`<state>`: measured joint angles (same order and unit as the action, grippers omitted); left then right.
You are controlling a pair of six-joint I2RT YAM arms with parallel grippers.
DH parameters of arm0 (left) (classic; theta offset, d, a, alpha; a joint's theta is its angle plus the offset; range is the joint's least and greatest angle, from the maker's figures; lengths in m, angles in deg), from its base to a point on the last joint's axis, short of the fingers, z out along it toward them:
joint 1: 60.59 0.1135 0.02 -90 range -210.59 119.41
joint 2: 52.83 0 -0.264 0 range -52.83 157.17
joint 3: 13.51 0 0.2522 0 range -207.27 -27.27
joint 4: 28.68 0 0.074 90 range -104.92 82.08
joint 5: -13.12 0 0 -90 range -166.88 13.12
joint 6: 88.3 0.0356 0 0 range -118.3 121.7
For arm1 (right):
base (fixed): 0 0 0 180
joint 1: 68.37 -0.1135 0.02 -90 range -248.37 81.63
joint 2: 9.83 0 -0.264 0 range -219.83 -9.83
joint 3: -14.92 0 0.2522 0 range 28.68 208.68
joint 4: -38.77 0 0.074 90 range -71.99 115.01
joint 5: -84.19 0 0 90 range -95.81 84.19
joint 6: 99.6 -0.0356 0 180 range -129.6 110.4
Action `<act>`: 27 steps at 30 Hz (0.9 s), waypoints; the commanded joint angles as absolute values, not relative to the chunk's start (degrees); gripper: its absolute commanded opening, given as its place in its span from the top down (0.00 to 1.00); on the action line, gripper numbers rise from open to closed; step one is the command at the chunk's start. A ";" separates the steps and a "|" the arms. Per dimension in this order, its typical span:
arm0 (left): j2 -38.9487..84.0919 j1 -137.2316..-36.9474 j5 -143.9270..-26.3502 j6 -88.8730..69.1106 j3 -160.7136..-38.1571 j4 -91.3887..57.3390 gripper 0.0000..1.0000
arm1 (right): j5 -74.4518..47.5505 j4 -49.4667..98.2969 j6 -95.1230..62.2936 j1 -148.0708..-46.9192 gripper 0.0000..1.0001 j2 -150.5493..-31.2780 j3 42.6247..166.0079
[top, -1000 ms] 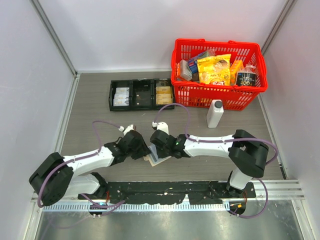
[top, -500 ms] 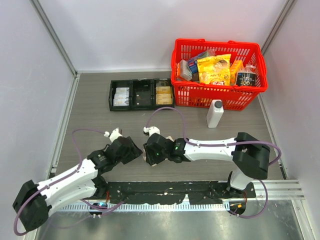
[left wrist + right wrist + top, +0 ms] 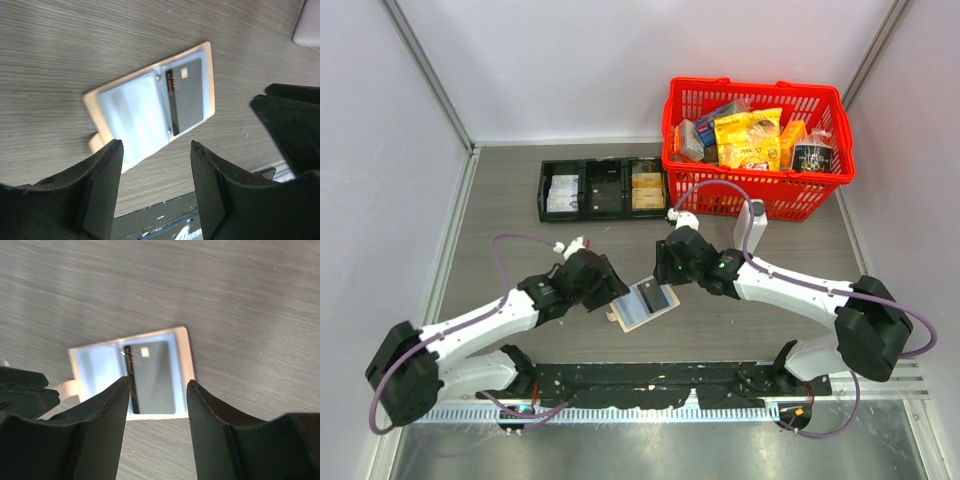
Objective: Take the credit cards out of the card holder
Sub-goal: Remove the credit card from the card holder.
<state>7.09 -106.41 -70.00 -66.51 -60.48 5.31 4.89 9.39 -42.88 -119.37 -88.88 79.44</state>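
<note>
1. Left gripper [image 3: 612, 292]: jaws spread, holding nothing. A second ago it was closed in over the card holder [image 3: 638, 310]; it now stands just beside the holder's left edge.
2. The card holder lies opened flat on the table [image 3: 520, 250] between both grippers, pale lining up. One dark credit card [image 3: 657, 297] sits in the half nearer the right arm; the other half's contents are unclear.
3. Right gripper [image 3: 670, 272]: jaws spread, empty, drawn back beyond the holder.
4. Judgement: the holder is opened and released; extraction has not begun.
5. The black tray [image 3: 603, 189] and red basket [image 3: 757, 200] are unmoved.
</note>
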 commanded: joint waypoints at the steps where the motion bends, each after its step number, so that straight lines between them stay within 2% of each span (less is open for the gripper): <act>1: 14.91 -109.71 -73.54 -65.89 -64.97 -2.08 0.41 | 5.62 10.07 -42.29 -118.73 0.46 -89.20 75.80; 7: 23.53 -112.44 -73.63 -66.59 -65.94 -6.83 0.44 | 4.30 10.77 -43.87 -118.38 0.49 -92.53 73.86; 13: 26.79 -112.36 -72.05 -67.39 -62.16 -8.51 0.46 | -1.14 13.32 -46.25 -118.73 0.52 -93.94 71.93; 22: 27.24 -111.04 -65.46 -63.44 -62.86 -0.88 0.46 | -2.64 14.20 -48.10 -122.07 0.55 -95.97 72.45; 27: 23.90 -109.90 -62.29 -61.67 -64.62 5.02 0.46 | 0.69 13.50 -48.45 -122.07 0.58 -90.97 72.36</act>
<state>26.01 -110.92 -68.89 -65.11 -63.87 -4.53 -0.84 11.86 -47.20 -121.40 -95.68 71.51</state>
